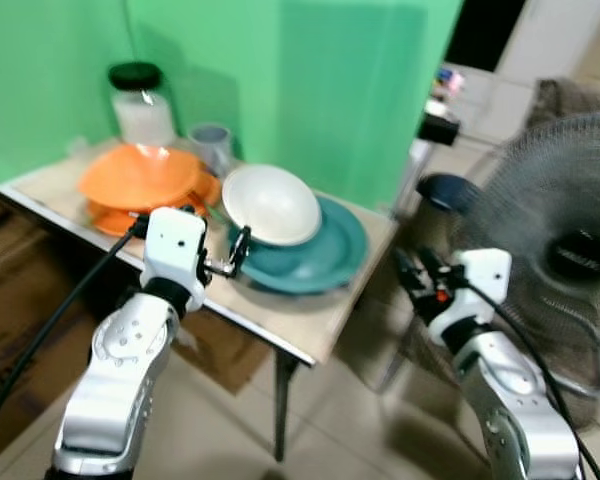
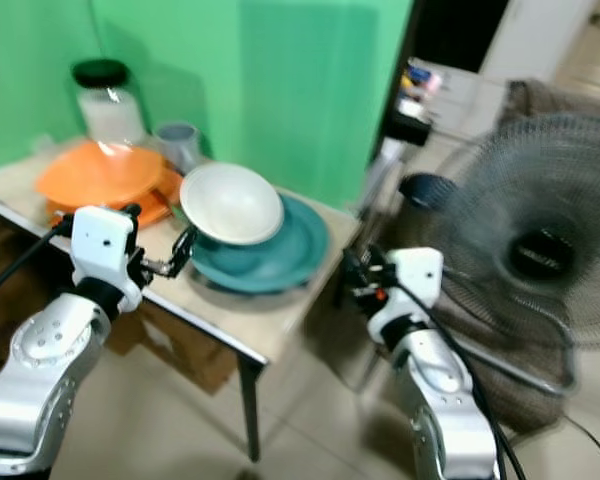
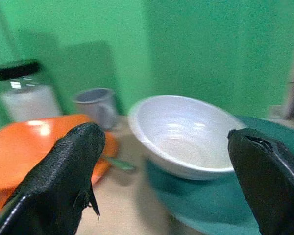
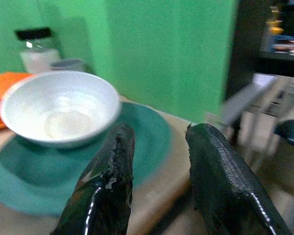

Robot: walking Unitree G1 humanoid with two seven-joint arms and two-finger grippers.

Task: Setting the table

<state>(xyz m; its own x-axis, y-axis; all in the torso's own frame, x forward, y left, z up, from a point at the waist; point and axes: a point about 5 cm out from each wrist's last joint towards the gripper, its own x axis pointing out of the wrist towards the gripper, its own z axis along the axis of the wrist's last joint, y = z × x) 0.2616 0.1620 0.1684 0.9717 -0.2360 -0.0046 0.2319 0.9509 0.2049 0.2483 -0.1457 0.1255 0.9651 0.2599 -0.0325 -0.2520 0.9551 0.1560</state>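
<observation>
A white bowl (image 1: 272,204) rests tilted on a teal plate (image 1: 330,255) on a small beige table (image 1: 310,330). Orange plates (image 1: 140,180) are stacked to its left, with a grey cup (image 1: 212,146) and a black-lidded jar (image 1: 140,102) behind them. My left gripper (image 1: 235,255) is open over the table's front edge, just left of the bowl, which shows between its black fingers (image 3: 63,171). My right gripper (image 1: 412,270) hovers off the table's right side with nothing between its fingers (image 4: 108,186), which stand a little apart and point toward the teal plate (image 4: 49,171).
A green wall (image 1: 310,90) backs the table. A large standing fan (image 1: 560,250) is close on the right, behind my right arm. A dark round stool (image 1: 445,190) stands between the table and the fan. Brown cardboard boxes (image 1: 10,300) sit low on the left.
</observation>
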